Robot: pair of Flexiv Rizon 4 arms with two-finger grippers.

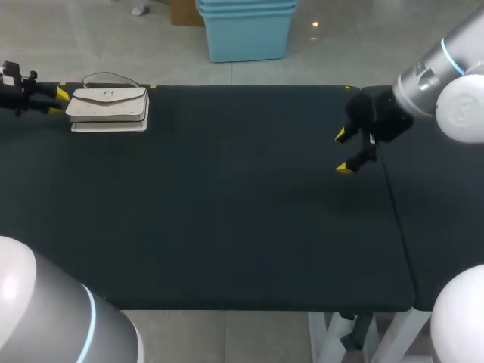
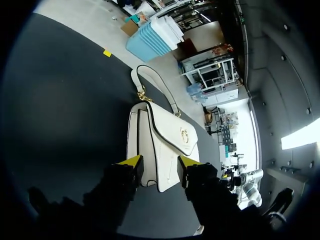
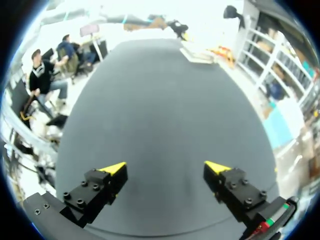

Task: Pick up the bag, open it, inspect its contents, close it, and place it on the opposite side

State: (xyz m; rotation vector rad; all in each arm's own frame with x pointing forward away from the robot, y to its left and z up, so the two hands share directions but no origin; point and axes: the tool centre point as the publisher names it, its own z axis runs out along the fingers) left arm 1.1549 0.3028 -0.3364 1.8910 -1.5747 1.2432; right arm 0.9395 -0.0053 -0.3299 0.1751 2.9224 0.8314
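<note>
Handbag [image 1: 108, 110] at the far left corner of the dark worktop [image 1: 227, 219], seen from overhead with its long axis running left to right along the far edge, one short end turned toward the left gripper [image 1: 57, 101]. The flap side faces up and the thin strap loops out on the far side.

The head view takes in both arms at once. The right gripper [image 1: 344, 151] hangs over the worktop's right part, well apart from the bag, fingers spread and grasping nothing.

The left wrist view supplies the detail the overhead camera misses: the cream bag [image 2: 160, 145] has dark piping, a gold clasp on its pointed flap and gold rings where the strap joins. Its near end sits between the yellow tips of the left gripper [image 2: 159, 161], which stands about half open. Whether the tips touch the bag cannot be told.

From the right wrist, the right gripper [image 3: 166, 167] shows bare worktop between its parted tips, with the bag [image 3: 197, 52] only a small pale shape far ahead across the surface.
</note>
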